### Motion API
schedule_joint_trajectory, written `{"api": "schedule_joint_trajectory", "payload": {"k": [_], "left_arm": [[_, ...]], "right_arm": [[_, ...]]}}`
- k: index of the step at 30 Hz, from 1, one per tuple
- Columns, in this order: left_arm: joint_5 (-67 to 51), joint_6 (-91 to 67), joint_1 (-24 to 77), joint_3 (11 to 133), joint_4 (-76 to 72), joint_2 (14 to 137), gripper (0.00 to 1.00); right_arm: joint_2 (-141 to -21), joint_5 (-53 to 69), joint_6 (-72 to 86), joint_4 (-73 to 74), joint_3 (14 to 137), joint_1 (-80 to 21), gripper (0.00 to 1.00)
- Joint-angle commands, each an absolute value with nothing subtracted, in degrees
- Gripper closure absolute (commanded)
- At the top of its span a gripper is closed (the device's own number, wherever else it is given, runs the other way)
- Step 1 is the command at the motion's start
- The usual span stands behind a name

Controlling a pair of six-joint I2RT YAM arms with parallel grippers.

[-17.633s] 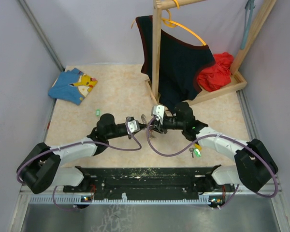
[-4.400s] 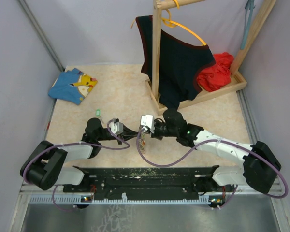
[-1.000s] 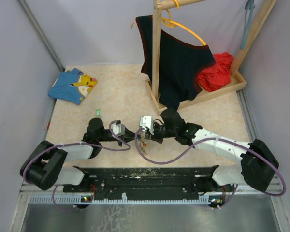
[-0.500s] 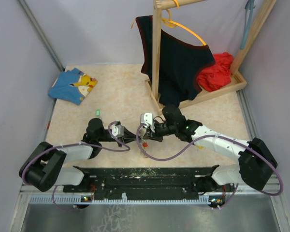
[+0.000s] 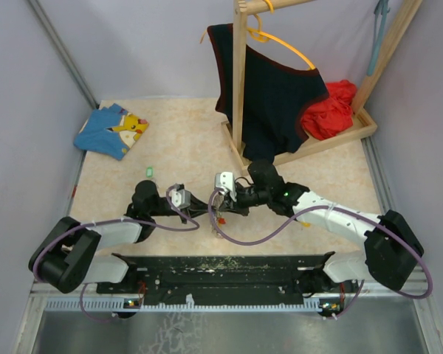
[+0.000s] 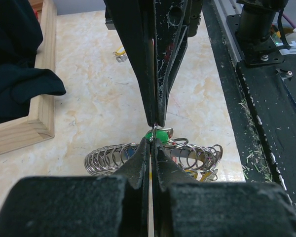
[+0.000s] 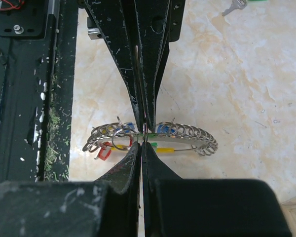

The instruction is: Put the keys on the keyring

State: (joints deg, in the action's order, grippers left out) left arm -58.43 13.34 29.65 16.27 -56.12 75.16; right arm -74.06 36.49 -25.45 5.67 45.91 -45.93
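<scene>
The keyring (image 5: 218, 215) is a curved bunch of silver rings on a yellow loop with red and blue tags, held in the air above the table's front middle. It shows in the left wrist view (image 6: 108, 158) and the right wrist view (image 7: 187, 132). My left gripper (image 5: 207, 205) (image 6: 153, 140) and right gripper (image 5: 218, 202) (image 7: 142, 142) meet tip to tip just above it. Both are shut on a thin silver ring of the bunch. A green-headed key (image 6: 158, 134) sits right behind the tips. A loose key with a yellow tag (image 6: 119, 52) lies farther off. Another loose key (image 7: 235, 6) lies by a green tag (image 5: 149, 171).
A wooden rack (image 5: 240, 81) with a dark shirt (image 5: 273, 96) on an orange hanger stands behind the grippers; its base (image 6: 19, 123) is close behind them. Red cloth (image 5: 332, 110) lies back right, a blue printed cloth (image 5: 112, 129) back left. A black rail (image 5: 221, 269) lines the near edge.
Over the last second the right gripper shifted slightly and the keyring bunch moved a little with it. Both grippers stay shut, tip to tip. 17 seconds ago they were farther back and to the right.
</scene>
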Motion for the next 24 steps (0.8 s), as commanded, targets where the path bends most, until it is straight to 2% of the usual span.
{"api": "schedule_joint_trajectory", "payload": {"k": [1,15,24], "left_arm": [[-56.4,13.1,30.3,18.4,-56.3,74.3,1.00],[-53.5,12.0,30.2,18.1,-56.4,73.6,1.00],[-53.5,12.0,30.3,16.9,-58.6,72.5,1.00]], "right_arm": [[-73.0,36.5,-27.3,2.6,50.0,-46.8,1.00],[-72.2,32.5,-30.5,6.0,50.2,-48.3,1.00],[-70.4,30.8,-30.8,6.4,49.4,-48.3,0.87]]}}
